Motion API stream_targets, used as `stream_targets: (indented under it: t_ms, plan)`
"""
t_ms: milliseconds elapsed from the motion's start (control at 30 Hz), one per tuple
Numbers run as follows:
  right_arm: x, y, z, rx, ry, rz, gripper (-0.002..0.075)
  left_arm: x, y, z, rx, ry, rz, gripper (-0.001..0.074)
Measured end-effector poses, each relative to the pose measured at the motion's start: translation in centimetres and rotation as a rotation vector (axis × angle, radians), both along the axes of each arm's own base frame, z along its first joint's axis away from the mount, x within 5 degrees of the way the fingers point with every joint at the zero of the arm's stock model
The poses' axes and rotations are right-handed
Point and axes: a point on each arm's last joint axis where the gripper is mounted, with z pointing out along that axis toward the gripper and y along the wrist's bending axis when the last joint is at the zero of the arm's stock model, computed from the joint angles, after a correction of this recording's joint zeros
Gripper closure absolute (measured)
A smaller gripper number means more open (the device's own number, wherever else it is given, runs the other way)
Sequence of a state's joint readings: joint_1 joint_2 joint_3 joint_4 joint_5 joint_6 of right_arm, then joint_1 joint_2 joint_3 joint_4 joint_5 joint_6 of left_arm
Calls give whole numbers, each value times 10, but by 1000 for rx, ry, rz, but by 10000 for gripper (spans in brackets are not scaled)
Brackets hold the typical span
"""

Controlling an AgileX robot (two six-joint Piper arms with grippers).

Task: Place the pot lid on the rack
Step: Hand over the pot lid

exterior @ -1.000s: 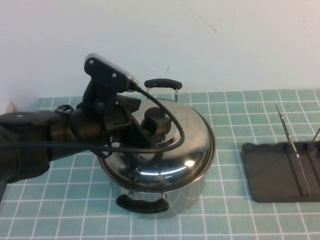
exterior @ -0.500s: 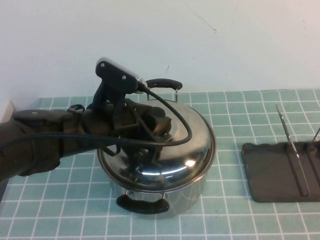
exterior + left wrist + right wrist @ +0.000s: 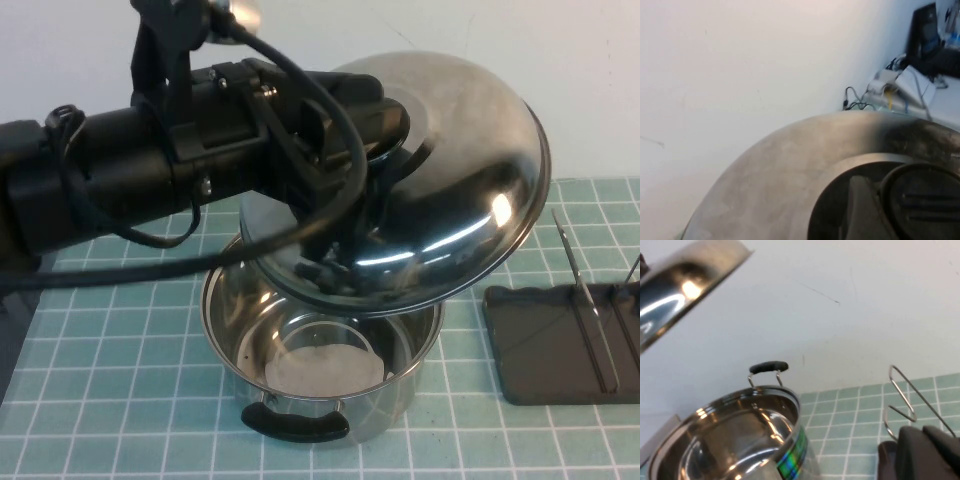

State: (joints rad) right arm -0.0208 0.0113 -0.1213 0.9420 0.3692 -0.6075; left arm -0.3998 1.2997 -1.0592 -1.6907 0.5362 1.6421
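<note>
My left gripper [image 3: 378,135] is shut on the black knob of the pot lid [image 3: 450,200] and holds the shiny domed lid tilted in the air above the open steel pot [image 3: 320,345]. In the left wrist view the knob [image 3: 925,205] sits against one finger [image 3: 860,210] on the lid's dome [image 3: 770,185]. The rack [image 3: 545,345], a dark grey tray with thin upright wires [image 3: 580,290], lies at the right, below and beside the lid's edge. My right gripper [image 3: 935,450] is out of the high view; in its wrist view its dark fingers sit together near a rack wire [image 3: 905,395].
The pot has a black front handle [image 3: 295,420], and its far handle [image 3: 768,367] shows in the right wrist view. The table is covered with a green gridded mat [image 3: 120,400]. A white wall stands close behind. The left arm's cable [image 3: 300,90] loops over the lid.
My left gripper closed on the knob and lifted the lid off the pot, up and a little to the right, tilting it. The pot now stands open.
</note>
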Motion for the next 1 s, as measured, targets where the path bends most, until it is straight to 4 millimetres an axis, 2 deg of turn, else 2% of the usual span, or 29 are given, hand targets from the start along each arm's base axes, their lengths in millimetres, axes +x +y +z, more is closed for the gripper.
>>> stream_targets:
  t_ms: [100, 233, 367, 567, 800, 1000]
  plan:
    - [6, 3, 16, 13, -1, 36, 720, 3, -2, -4, -57, 101, 5, 405]
    - [22, 8, 34, 0, -4, 106, 661, 11, -5, -14, -76, 182, 10, 405]
    - [47, 14, 52, 73, 7, 182, 526, 15, -7, -20, -75, 215, 10, 405]
    - [93, 23, 58, 165, 164, 301, 353, 17, -8, -23, -71, 223, 8, 405]
    - [138, 39, 69, 365, 346, 530, 321, 16, -9, -23, -62, 207, -12, 405]
    - [161, 44, 75, 470, 432, 635, 319, 16, -9, -23, -56, 198, -14, 405]
